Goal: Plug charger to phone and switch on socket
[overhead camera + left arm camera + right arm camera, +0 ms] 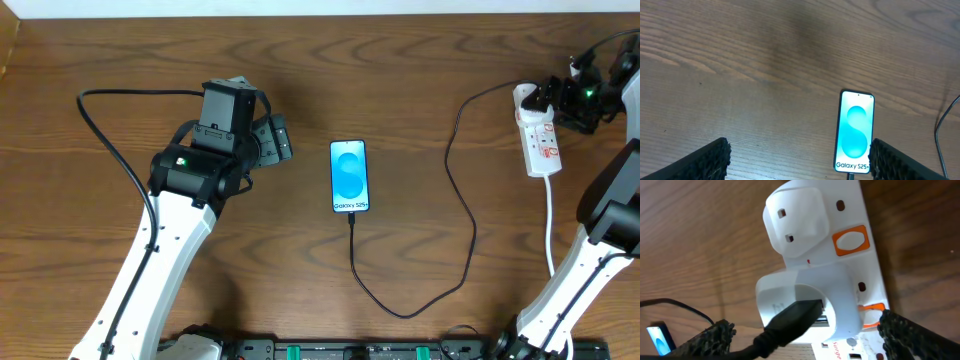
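**Charger [468, 215] joined phone [349, 176] to power strip [543, 140]; both grippers spread**

The left arm [165, 230] stretched from the near left edge toward the middle of the wooden table [100, 60], its wrist turned toward the phone. The left gripper [799, 152] hovered over bare wood just left of the phone, its two fingers [705, 160] set wide apart with nothing between them. The right arm [590, 250] stood up from the near right corner and folded over the far end of the power strip. The right gripper [806, 330] hung over the charger's white plug head [810, 300], one finger standing clear on each side of it.

One phone lay flat, screen up, at the table's centre. One thin black charger cable met the phone's near edge, looped toward the near side, then ran back to the plug head seated in the strip. One power strip lay at the far right, its white cord [550, 220] trailing toward the near edge. Two orange switches [852, 241] showed on it, the second partly hidden behind the plug head.
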You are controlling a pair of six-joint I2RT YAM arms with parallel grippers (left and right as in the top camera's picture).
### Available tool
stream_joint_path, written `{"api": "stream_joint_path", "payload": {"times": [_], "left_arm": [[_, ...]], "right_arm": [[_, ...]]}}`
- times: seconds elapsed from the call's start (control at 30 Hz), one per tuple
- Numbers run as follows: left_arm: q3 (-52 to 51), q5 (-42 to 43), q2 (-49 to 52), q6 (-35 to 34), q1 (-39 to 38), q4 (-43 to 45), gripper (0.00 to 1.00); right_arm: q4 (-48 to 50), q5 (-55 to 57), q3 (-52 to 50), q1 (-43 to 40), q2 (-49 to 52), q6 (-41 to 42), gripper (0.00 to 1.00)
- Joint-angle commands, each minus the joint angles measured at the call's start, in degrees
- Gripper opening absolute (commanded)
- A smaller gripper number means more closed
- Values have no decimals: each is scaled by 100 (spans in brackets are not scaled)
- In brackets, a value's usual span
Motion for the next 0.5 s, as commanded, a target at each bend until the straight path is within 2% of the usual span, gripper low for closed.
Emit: {"api": "stream_joint_path", "payload": {"times": [0.0, 0.03, 0.47], "left_arm": [[22, -72, -20, 55, 13, 0, 88], [22, -72, -20, 55, 13, 0, 88], [22, -72, -20, 55, 13, 0, 88]], "right_arm": [[-28, 9, 131, 9, 92, -74, 93], [-31, 9, 127, 9, 92, -74, 99], [361, -398, -575, 72, 92, 11, 99]]}}
